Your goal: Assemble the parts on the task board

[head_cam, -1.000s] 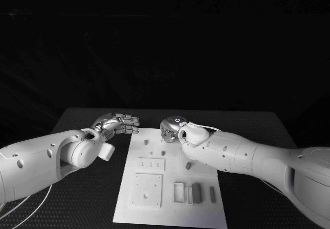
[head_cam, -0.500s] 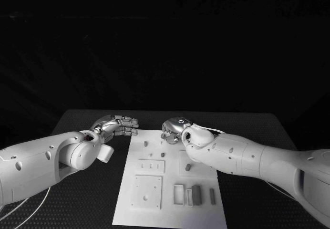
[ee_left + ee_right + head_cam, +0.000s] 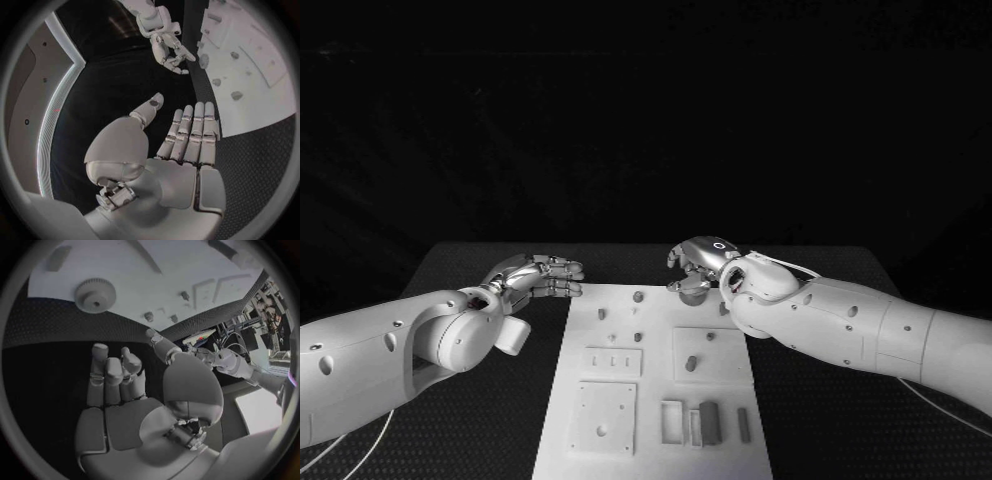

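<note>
On the near end of the task board (image 3: 661,400), which lay lengthwise down the middle of the black bench (image 3: 473,260), a few slim block parts (image 3: 711,420) sat beside a raised square plate (image 3: 607,415), with small pegs (image 3: 639,297) dotted further up toward the far edge. The left hand (image 3: 538,275) hovered just off the board's far left corner over bare bench, fingers loosely extended side by side and the thumb apart, holding nothing; the left wrist view showed its palm empty. At the far right corner the right hand (image 3: 701,262) hung above the board's end with its fingers curled in and down; the right wrist view showed nothing between them. In that view a gear-shaped part (image 3: 95,295) lay flat on the board just beyond the right hand's fingertips (image 3: 100,351), apart from them, close to the board's edge. The risk, as I judged it, lay there: a curled hand descending on a flat, thin gear could push it off the edge onto the bench rather than lift it, or knock the neighbouring pegs if the fingers did not spread first.
</note>
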